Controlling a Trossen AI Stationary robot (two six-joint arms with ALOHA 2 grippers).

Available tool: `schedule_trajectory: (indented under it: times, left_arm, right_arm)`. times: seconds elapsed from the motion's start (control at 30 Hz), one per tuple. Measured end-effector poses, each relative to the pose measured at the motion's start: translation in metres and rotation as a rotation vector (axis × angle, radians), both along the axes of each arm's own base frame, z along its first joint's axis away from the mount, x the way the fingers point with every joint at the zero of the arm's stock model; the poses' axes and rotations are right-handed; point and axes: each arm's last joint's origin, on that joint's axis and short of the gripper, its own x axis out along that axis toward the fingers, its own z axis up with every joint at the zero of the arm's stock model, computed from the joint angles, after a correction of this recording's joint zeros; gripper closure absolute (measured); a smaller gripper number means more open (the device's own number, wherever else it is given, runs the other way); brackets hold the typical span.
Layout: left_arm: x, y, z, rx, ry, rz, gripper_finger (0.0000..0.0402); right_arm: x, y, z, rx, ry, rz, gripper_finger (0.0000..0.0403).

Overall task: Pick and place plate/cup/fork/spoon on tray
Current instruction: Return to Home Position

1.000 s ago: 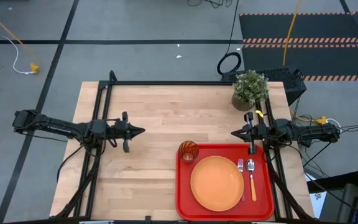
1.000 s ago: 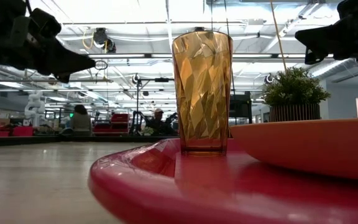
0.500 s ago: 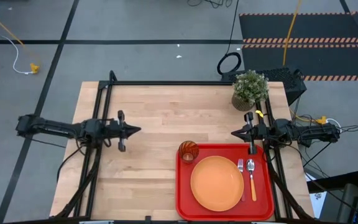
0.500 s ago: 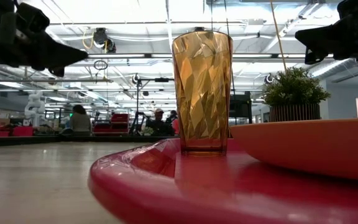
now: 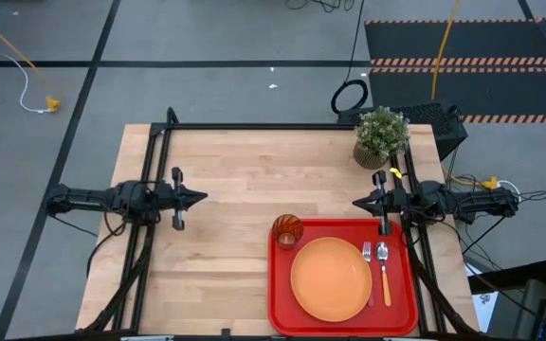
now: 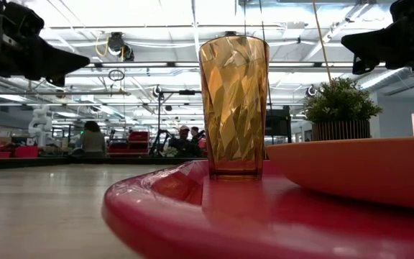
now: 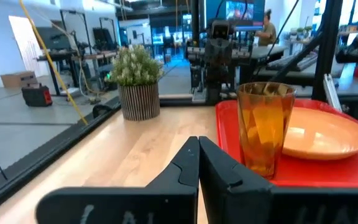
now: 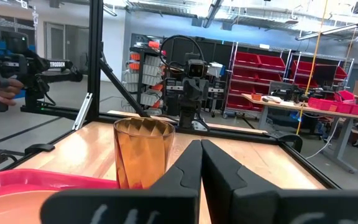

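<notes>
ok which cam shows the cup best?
Low view: the cup stands upright and close, on the tray beside the plate. The high view shows only its rim from above, at the tray's corner; both wrist views show it side-on, farther off.

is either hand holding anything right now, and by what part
Nothing is held. The left hand is shut and empty over the table; the right hand is shut and empty just beyond the tray's far edge.

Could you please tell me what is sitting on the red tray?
The orange plate at centre, the cup upright in a corner, fork and spoon side by side. The tray floor beneath the plate is covered.
</notes>
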Motion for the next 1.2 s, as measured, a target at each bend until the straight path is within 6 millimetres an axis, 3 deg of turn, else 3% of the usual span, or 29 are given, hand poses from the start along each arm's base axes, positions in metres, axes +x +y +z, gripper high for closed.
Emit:
schedule_trajectory:
  times: [0.57,1.2]
  left_arm:
    - [-0.0011,0.0008,-0.0005,0.116,0.009,-0.094,0.0393]
    - [-0.0010,0.0009,0.0000,0.073,0.000,-0.093,0.0380]
  right_arm:
    - [0.0000,0.0000,0.0000,0.000,0.000,0.000,0.0403]
    - [0.0000,0.0000,0.0000,0.000,0.000,0.000,0.0403]
